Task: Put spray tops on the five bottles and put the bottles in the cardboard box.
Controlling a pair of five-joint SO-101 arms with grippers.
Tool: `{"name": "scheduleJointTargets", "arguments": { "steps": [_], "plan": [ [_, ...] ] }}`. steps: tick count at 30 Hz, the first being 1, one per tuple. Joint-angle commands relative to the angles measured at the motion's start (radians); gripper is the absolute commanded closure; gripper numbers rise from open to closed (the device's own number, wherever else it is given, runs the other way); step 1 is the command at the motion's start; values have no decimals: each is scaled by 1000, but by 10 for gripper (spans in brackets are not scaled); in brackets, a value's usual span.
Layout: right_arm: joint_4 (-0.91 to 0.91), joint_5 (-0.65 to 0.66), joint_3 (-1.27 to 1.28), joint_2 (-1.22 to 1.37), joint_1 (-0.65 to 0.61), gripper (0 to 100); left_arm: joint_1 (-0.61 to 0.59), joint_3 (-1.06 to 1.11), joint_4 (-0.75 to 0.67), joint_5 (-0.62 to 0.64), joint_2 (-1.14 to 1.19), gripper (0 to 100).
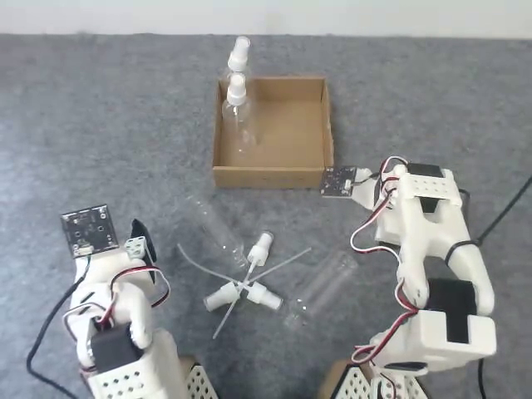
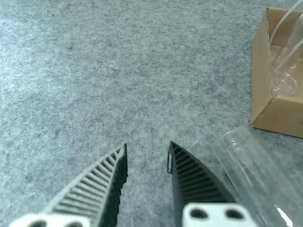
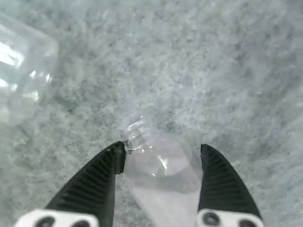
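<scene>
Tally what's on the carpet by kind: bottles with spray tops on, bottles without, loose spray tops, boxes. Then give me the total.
Bottles with spray tops: 2
Bare bottles: 3, the third at the right end effector
Loose spray tops: 3
Cardboard box: 1
Total: 9

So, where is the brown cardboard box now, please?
In the high view, the brown cardboard box sits far centre, beyond the loose white spray tops.
</scene>
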Motion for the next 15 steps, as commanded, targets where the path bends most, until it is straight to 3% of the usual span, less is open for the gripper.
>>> {"name": "scheduleJointTargets", "arguments": {
  "steps": [1,9,15],
  "plan": [
    [-16,-129,-52,-13,-21,870,-3,-10,-25,-8,-11,866],
    [-18,-446,-52,-10,-64,868,-3,-10,-25,-8,-11,866],
    [-8,-493,-52,-16,-88,817,-3,-10,-25,-8,-11,866]
  ]
}}
